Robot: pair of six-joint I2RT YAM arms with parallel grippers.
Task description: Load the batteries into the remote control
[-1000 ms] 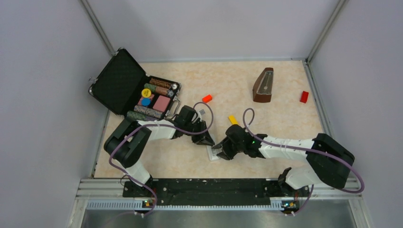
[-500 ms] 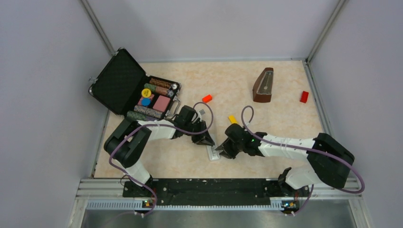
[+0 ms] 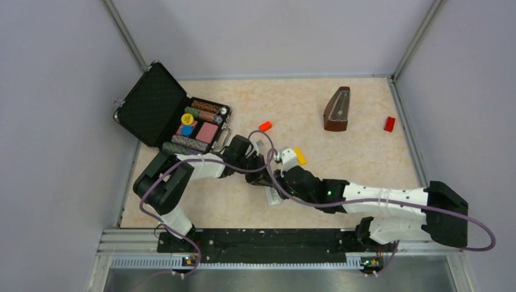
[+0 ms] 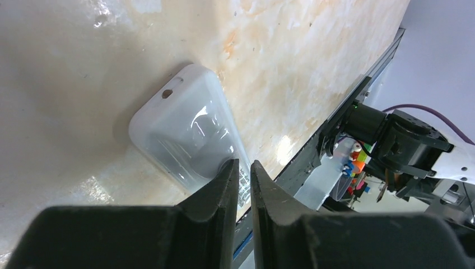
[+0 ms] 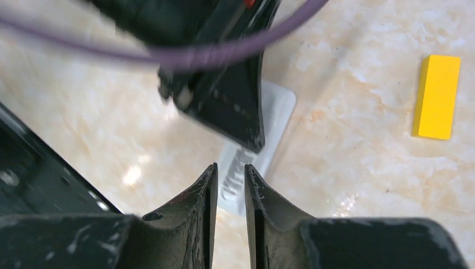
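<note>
Overhead view: both arms reach to mid-desk [image 3: 365, 155], and their hands meet over the remote control [image 3: 272, 196]. It lies flat on the desk a little in front of the arm bases. The hands cover most of it, so only its near white end shows.

Left wrist view: left hand [image 4: 242, 166] has its jaws drawn almost together, with only a thin slit between them and nothing seen in it. The fingertips stand over the remote's near end, where a printed label shows. Whether they touch it I cannot tell. This view alone shows the smooth white shell and a small oval hole at the far end.

Right wrist view: right hand [image 5: 228, 171] is likewise nearly closed, with a narrow gap and nothing gripped. It is poised above the labelled end. Here the left hand's dark finger comes down onto the remote from above. A yellow block [image 5: 437, 96] lies on the desk, well apart to the right.

Seen only from overhead:
- an open black case [image 3: 152, 103] at far left
- a red block [image 3: 265, 126] mid-desk
- a second red block [image 3: 389, 123] at far right
- a brown metronome [image 3: 338, 109], upright
</note>
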